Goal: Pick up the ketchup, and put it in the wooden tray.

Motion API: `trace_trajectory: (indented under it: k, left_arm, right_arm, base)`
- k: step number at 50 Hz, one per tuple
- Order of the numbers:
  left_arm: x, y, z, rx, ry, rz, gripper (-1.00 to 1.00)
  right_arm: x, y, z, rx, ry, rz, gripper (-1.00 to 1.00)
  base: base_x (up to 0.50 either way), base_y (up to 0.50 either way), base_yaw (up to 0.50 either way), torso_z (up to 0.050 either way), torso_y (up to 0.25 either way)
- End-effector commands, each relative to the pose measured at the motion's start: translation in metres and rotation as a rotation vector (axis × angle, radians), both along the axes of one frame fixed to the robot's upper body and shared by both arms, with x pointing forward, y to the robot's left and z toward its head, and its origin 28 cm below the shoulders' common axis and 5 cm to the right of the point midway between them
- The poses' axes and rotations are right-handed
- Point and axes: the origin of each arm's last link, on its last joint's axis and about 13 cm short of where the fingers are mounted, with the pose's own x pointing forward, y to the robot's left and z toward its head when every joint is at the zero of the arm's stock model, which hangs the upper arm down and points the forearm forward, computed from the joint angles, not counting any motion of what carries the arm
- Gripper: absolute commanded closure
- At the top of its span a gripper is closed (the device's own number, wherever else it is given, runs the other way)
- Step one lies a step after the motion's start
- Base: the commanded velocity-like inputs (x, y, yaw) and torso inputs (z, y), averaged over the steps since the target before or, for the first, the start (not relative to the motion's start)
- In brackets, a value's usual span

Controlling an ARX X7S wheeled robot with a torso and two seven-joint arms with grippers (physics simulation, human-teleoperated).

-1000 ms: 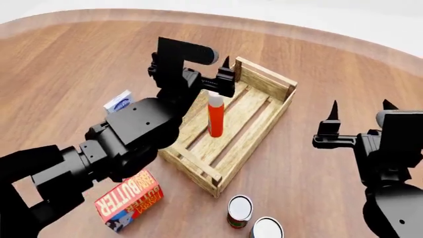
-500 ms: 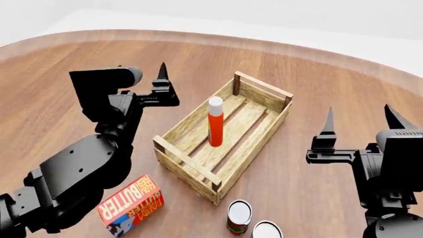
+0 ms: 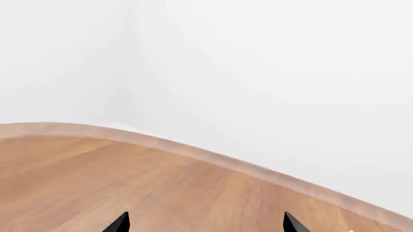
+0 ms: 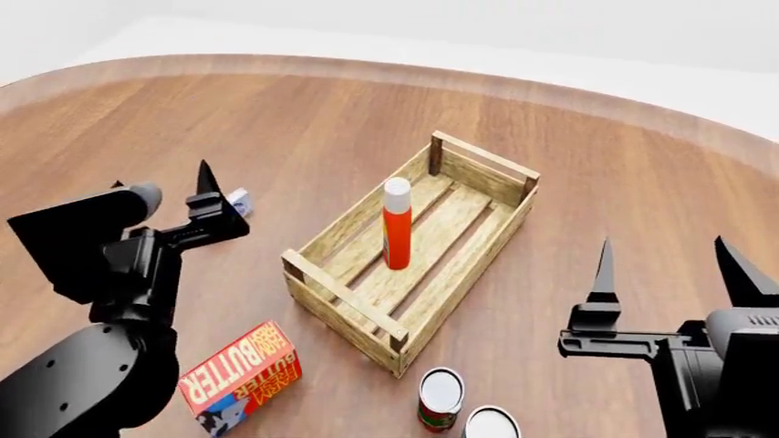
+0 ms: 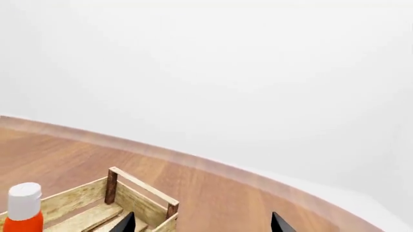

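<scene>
Head view: left claw (image 4: 204, 187) has pulled back further left and lower than half a second ago, well clear of the tray (image 4: 353, 301); right claw (image 4: 663, 269) sits lower too. Both claws spread wide, holding nothing. Ketchup (image 4: 397, 224) unchanged: upright inside the tray, near the middle. Count on the bench (image 4: 305, 119): one tray, one ketchup, one butter box (image 4: 240, 375), two cans (image 4: 441, 396), one small blue-and-white box (image 4: 240, 202) just behind the left claw.
</scene>
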Motion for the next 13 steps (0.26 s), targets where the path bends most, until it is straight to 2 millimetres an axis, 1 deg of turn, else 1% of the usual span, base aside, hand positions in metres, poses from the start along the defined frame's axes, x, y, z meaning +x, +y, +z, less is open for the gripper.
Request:
trace_trajectory:
  k: [1,13]
  left_arm:
    - [-0.0096,0.0179,-0.0056,0.066,-0.001,0.068,-1.0]
    - [-0.0153,0.0273,-0.0087,0.116,-0.013,0.068,-1.0]
  right_arm:
    - [-0.0117,0.0029,-0.0045,0.0,0.015,-0.016,-1.0]
    - [-0.0132,0.0056,-0.0072,-0.005,0.024,-0.02,-1.0]
  base:
    - [0.0,0.0,0.0,0.0,0.0]
    - [0.0,0.0,0.0,0.0,0.0]
